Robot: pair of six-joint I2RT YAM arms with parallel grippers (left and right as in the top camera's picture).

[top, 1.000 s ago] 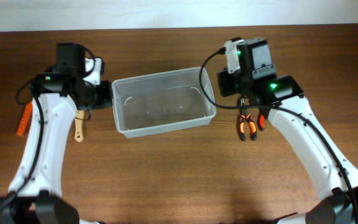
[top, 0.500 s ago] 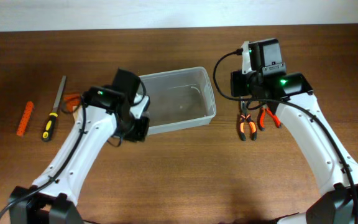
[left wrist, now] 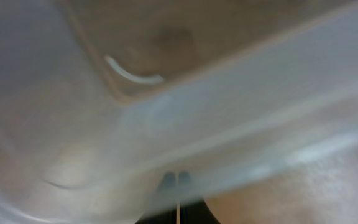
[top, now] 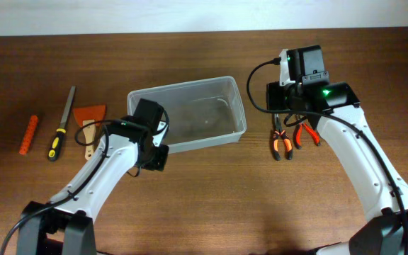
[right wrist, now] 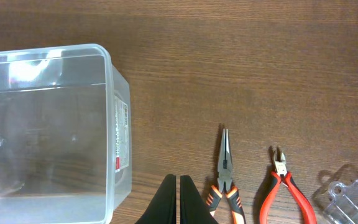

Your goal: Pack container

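From above, the container (top: 186,113) sits upright on the wooden table (top: 211,205) between the two arms, slightly skewed, with nothing visible inside it. The left gripper (top: 156,145) is at its near left corner, touching the wall. Left of the container lie a scraper (top: 91,119) with an orange blade, a file (top: 61,125) with a yellow and black handle, and an orange ribbed piece (top: 28,134), all apart from one another. To the right, under the right arm, lie needle-nose pliers (top: 280,144) and red-handled cutters (top: 305,133) side by side. The left wrist view is filled by the blurred clear wall and rim of the container (left wrist: 216,93); the left gripper (left wrist: 176,196) shows its fingers pressed together with only a hairline between them, tips up against the plastic. In the right wrist view the right gripper (right wrist: 176,199) has its fingers closed on nothing above bare wood, between the container (right wrist: 48,124) on the left and the pliers (right wrist: 225,168) just to the right, the cutters (right wrist: 281,180) beyond, and a clear plastic piece (right wrist: 347,190) at the edge.
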